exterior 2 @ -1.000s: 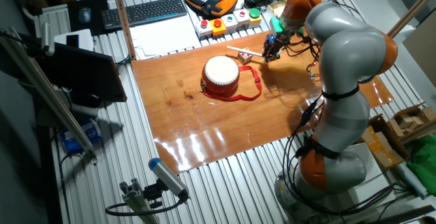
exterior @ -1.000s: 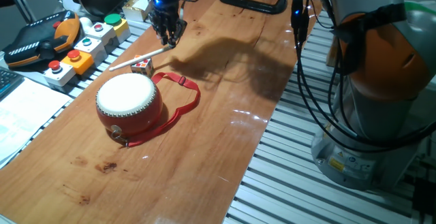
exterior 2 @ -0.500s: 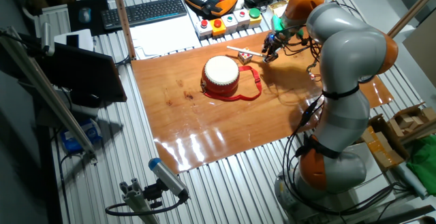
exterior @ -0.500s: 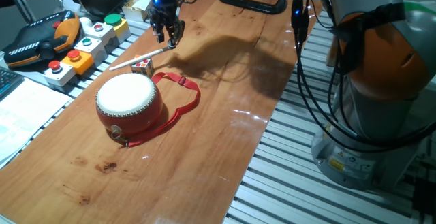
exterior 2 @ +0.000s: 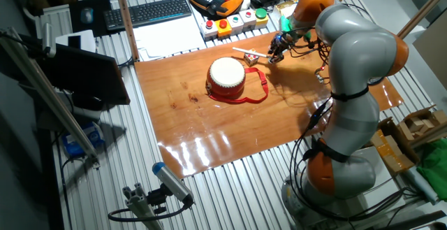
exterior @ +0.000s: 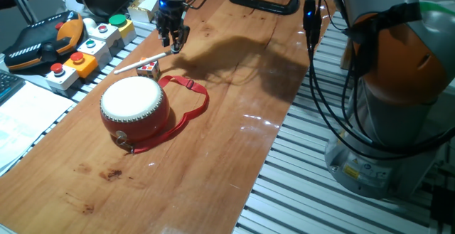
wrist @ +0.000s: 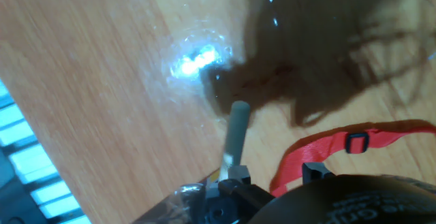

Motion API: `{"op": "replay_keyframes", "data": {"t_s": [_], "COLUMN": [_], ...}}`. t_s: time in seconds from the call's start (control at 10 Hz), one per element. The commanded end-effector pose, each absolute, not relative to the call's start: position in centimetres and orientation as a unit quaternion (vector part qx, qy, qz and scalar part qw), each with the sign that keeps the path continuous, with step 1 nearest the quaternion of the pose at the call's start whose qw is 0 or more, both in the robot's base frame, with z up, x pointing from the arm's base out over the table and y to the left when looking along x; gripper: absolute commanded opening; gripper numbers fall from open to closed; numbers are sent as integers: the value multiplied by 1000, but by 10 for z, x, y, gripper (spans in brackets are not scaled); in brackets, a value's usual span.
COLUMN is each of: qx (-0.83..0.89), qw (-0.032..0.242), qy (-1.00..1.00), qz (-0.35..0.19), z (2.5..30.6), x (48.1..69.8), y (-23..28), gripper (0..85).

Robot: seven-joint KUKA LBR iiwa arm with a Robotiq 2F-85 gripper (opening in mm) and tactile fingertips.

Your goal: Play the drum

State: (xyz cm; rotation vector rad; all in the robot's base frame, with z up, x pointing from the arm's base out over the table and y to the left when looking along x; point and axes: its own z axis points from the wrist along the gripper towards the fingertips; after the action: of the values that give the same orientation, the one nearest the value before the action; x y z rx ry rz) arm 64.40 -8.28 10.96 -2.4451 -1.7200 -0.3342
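Observation:
The drum, red with a cream head, sits on the wooden board; it also shows in the other fixed view. Its red strap loops out to the right and shows in the hand view. A pale drumstick slants up just behind the drum, next to a small red and white cube. My gripper points down at the stick's right end, fingers half open around it; it also shows in the other fixed view. The stick's end shows in the hand view.
A box of coloured push buttons and an orange-black pendant stand left of the board. A black clamp sits at the board's far edge. Cables hang by the arm's base. A keyboard lies behind.
The gripper's fingers have spread further apart at the drumstick's end and shifted slightly left. The drum and stick have not moved.

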Motion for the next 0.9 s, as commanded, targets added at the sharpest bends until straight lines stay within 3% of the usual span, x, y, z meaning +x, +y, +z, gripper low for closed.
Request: {"op": "replay_keyframes", "data": {"t_s": [0.0, 0.8], "qx": [-811, -804], "qw": [67, 56], "qy": [-571, -584], "qz": [-110, -99], "z": [108, 102], "x": [646, 652], "y": [-81, -80], "gripper": [457, 447]}}
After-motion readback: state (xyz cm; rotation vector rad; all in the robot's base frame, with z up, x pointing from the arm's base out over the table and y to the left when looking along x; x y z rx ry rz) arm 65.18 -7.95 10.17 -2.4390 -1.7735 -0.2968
